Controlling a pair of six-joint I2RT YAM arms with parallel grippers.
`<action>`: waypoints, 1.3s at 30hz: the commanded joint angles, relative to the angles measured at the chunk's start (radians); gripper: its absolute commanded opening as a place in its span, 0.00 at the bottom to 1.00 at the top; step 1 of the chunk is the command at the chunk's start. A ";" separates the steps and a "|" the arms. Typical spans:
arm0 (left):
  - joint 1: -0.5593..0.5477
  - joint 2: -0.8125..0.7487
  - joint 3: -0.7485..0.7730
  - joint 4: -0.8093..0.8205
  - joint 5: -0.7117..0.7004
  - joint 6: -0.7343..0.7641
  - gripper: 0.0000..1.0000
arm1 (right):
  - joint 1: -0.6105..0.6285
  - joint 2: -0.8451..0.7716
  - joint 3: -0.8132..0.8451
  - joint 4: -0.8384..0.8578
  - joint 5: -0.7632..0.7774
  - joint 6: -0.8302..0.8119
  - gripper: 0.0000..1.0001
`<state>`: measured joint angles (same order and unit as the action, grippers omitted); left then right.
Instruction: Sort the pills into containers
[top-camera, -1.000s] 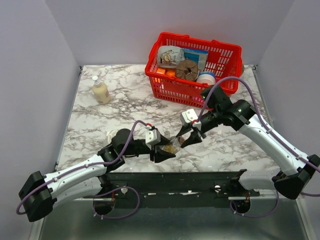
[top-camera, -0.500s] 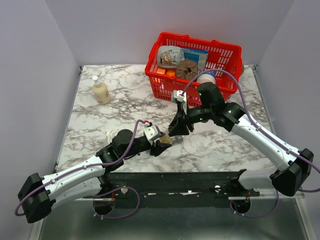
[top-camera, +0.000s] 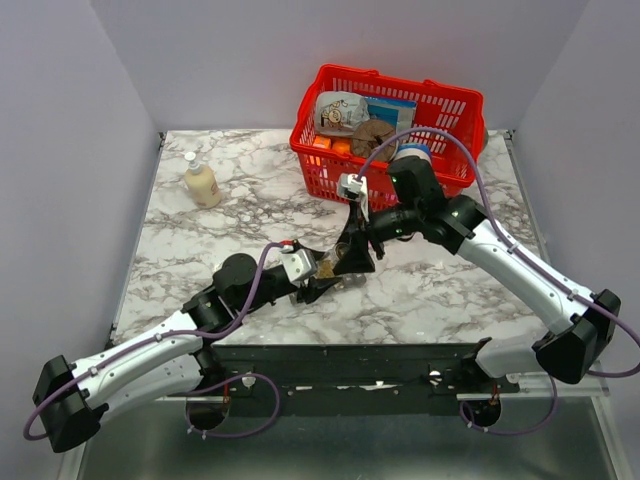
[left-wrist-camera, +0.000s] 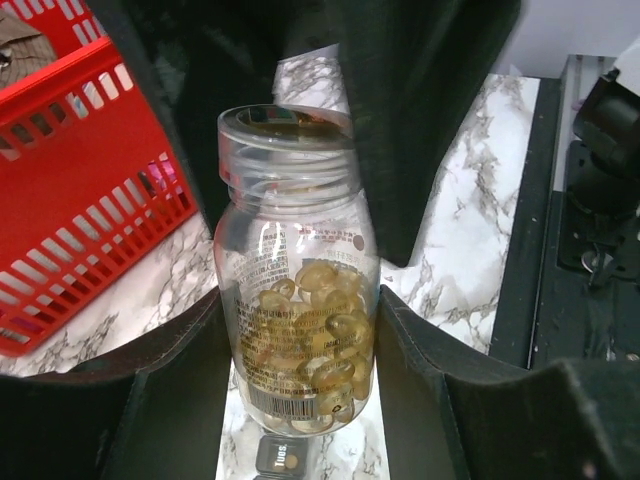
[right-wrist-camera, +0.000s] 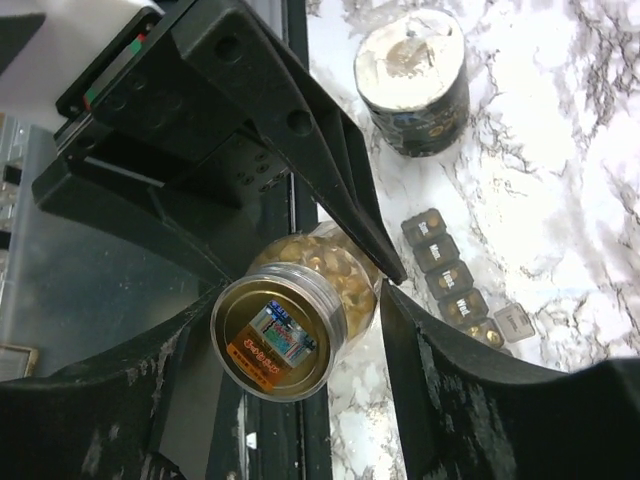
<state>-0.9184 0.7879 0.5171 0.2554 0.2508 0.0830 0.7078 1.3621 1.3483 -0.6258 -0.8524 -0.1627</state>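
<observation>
My left gripper (left-wrist-camera: 300, 300) is shut on a small clear bottle (left-wrist-camera: 297, 250), held upright above the table. Tan-brown pills (left-wrist-camera: 315, 340) fill its lower half. In the top view the left gripper (top-camera: 318, 282) and the bottle (top-camera: 327, 268) are at the table's middle front. My right gripper (top-camera: 352, 258) comes down from above. In the right wrist view it (right-wrist-camera: 290, 310) stands open around the bottle's cap (right-wrist-camera: 278, 342), with a gap on the right side. The containers, a dark grey pill organiser (right-wrist-camera: 452, 278) with day labels, lie on the marble below; one compartment (left-wrist-camera: 280, 458) shows under the bottle.
A red mesh basket (top-camera: 330, 165) full of goods stands at the back right, close behind the grippers, and its wall (left-wrist-camera: 70, 200) shows in the left wrist view. A cream pump bottle (top-camera: 201, 182) stands at the back left. A dark round tub (right-wrist-camera: 412, 80) with a pale top sits near the organiser.
Both arms carried the bottle left and toward the basket. The right gripper's jaws have widened and no longer pinch the cap. The left gripper still holds the bottle.
</observation>
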 joint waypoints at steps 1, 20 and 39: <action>0.006 -0.035 0.034 -0.036 0.090 0.012 0.00 | -0.005 0.011 0.058 -0.123 -0.057 -0.138 0.85; 0.019 0.007 0.061 -0.056 0.254 -0.184 0.00 | 0.048 -0.083 0.163 -0.468 -0.139 -0.836 0.98; 0.021 0.030 0.067 -0.018 0.255 -0.226 0.00 | 0.108 -0.054 0.114 -0.328 0.039 -0.684 0.53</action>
<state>-0.9024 0.8207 0.5495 0.1894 0.4866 -0.1295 0.8059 1.2995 1.4647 -0.9657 -0.8330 -0.8616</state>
